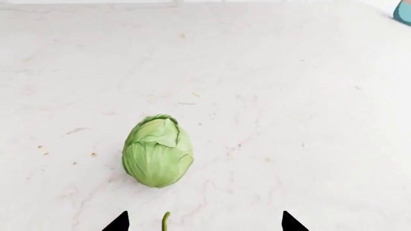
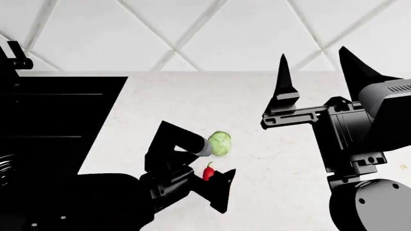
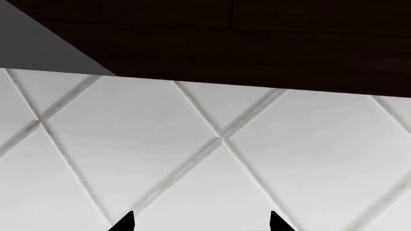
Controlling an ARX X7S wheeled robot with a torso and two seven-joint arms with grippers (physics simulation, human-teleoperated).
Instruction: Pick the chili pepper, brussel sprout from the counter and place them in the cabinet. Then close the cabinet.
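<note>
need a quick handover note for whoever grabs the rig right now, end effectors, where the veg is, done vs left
Left end effector: open, low over the counter, chili pepper between its fingers, not yet gripped.
Right end effector: open, empty, raised and pointing at the tiled wall.
Brussel sprout: on the counter just beyond the left end effector's fingertips.
Done: nothing placed yet; both vegetables are on the counter.
Left: grasp the pepper, put it in the cabinet, same for the sprout, then close the cabinet. Cabinet door not visible in these views.
</note>
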